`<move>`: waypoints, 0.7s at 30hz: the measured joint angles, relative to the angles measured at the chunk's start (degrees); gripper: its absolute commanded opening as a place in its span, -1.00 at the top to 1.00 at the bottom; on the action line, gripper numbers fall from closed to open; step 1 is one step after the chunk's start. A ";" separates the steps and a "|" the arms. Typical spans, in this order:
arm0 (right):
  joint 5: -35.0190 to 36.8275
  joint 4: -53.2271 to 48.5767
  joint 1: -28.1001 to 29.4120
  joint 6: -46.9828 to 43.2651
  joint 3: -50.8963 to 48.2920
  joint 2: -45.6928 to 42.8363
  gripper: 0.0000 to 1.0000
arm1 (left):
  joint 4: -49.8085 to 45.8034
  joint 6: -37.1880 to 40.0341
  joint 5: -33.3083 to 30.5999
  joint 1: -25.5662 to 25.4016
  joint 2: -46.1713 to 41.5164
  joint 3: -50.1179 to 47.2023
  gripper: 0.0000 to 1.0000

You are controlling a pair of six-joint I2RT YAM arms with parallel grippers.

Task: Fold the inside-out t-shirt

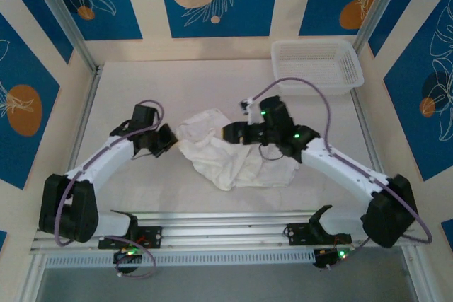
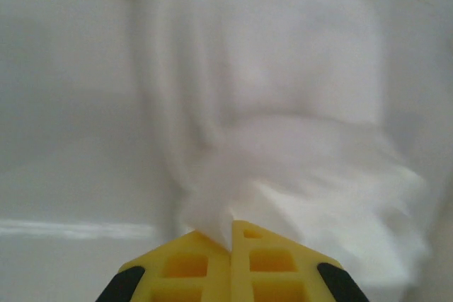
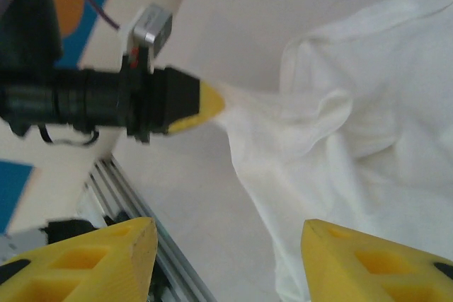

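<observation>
In the middle of the table [image 1: 134, 185], between my two arms, the inside-out t-shirt [image 1: 225, 152] lies as a crumpled white heap, plain and heavily wrinkled, with no print that I can see. Its left part is bunched and drawn toward the left gripper [image 1: 171, 141]. On the left wrist camera the cloth [image 2: 283, 132] stays broad and lies in loose folds right up to that gripper [image 2: 231, 235], whose yellow fingers are pressed together on it. From the right wrist camera I see the same pinch from the other side: the shirt [image 3: 368, 146] is pulled to a point at the tip of the left gripper [image 3: 204, 106], with a seamed edge curling just beside it. The right gripper [image 3: 226, 237] hangs over the middle of the shirt's far side with its fingers spread wide and nothing between them; on the overhead view it [image 1: 228, 132] sits at the top of the heap.

The shirt's near edge stops short of the rail [image 1: 226, 218]. Bare table lies to the left and beyond it. The white mesh basket [image 1: 318, 65] stands in the far right corner, well apart from the cloth.
</observation>
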 measured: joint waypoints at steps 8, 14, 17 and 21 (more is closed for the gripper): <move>13.57 -6.05 9.03 -1.75 8.48 21.40 -0.14 | -5.88 3.32 -11.87 9.33 -4.20 -8.46 0.08; 20.70 -12.02 7.74 -3.52 8.72 23.65 -0.14 | -6.25 9.77 -13.79 6.93 -16.48 -6.99 -0.16; 21.99 -12.76 7.76 -4.87 8.92 23.58 -0.14 | -6.51 13.90 -12.26 1.68 -15.98 -3.34 -0.19; 24.44 -13.64 7.67 -6.14 8.92 22.84 -0.15 | -6.25 16.94 -9.55 -2.29 -12.02 -0.92 -0.28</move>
